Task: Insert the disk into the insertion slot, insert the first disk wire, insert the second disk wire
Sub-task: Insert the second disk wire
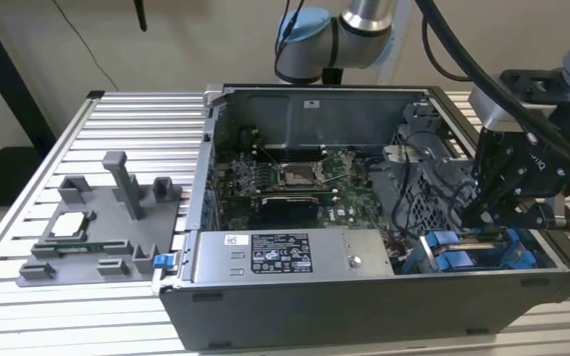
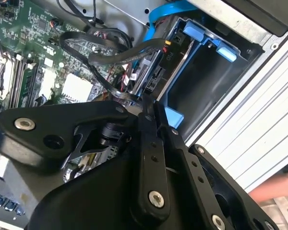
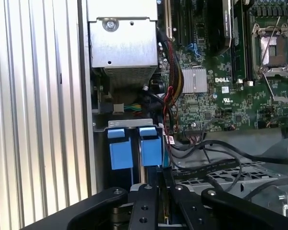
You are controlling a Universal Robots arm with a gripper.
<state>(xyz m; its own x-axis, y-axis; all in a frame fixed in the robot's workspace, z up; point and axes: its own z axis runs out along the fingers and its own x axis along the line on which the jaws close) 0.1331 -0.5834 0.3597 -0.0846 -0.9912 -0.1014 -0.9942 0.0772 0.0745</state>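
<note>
The black gripper (image 2: 151, 112) lies nearest the lens in both wrist views, its fingers (image 3: 153, 191) drawn close together, apparently pinched on a black wire (image 2: 105, 60) that loops away over the motherboard (image 3: 221, 72); the grasp itself cannot be confirmed. The disk (image 2: 158, 72) is seen in the second wrist view already seated in the insertion slot (image 3: 134, 143), the blue-railed cage at the case's corner on the exterior view's right, beside the silver power supply (image 1: 285, 252). The gripper (image 1: 483, 211) is held just above that cage in the exterior view. The first step is therefore judged done, and a disk wire insertion is judged to be in hand. A precise alignment of the plug with the disk's connector is called for, with little room between the blue tabs (image 3: 150, 130) and the loose cabling.
</note>
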